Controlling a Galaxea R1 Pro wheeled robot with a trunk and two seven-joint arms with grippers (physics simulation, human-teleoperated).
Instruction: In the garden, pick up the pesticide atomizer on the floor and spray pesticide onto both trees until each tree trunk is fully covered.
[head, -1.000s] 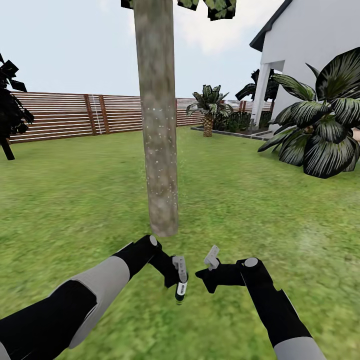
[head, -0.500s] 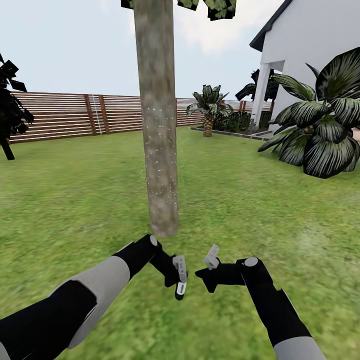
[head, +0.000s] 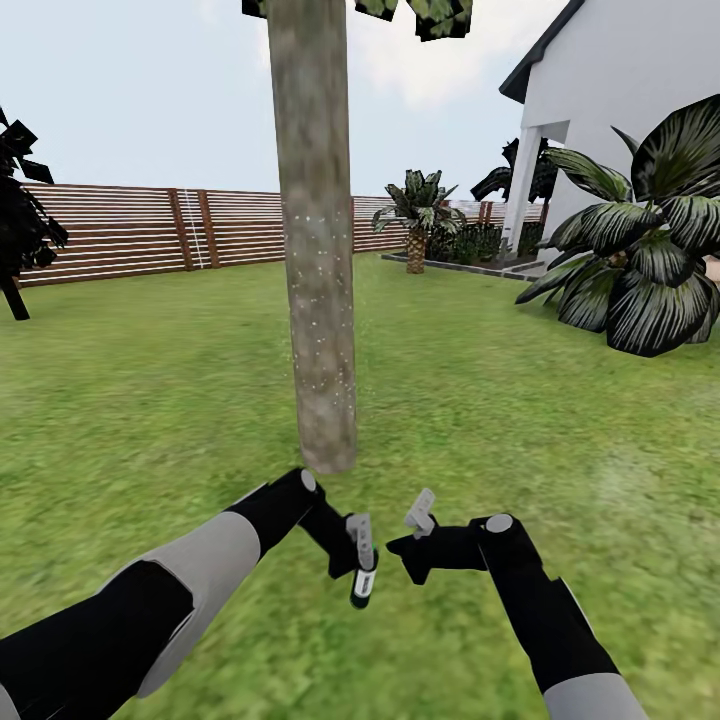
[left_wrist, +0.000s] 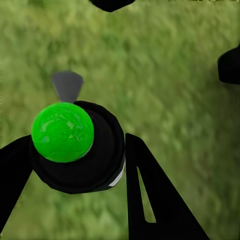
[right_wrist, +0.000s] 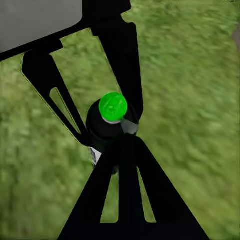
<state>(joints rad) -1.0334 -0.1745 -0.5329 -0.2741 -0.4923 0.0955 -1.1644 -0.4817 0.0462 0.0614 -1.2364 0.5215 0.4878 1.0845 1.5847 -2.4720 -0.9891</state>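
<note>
A thick grey-brown tree trunk (head: 318, 250) rises from the grass (head: 500, 400) straight ahead, dotted with fine pale specks over its middle. Just short of its base, my left gripper (head: 360, 545) is shut on the pesticide atomizer (head: 363, 583), a slim black sprayer hanging downward. In the left wrist view the atomizer (left_wrist: 75, 145) shows its round green cap between the two black fingers. My right gripper (head: 420, 512) hovers close beside it, shut and holding nothing. In the right wrist view its joined fingertips point at the atomizer (right_wrist: 107, 125).
A brown slat fence (head: 120, 230) closes the lawn at the back. A white house (head: 620, 120) and a large dark-leaved bush (head: 650, 260) stand to the right, a short palm (head: 416, 215) beyond the trunk, and a near-black cypress (head: 15, 220) at the far left.
My right gripper has edged slightly left, toward the atomizer. The left gripper has shifted slightly with the atomizer; the trunk stays as it was.
</note>
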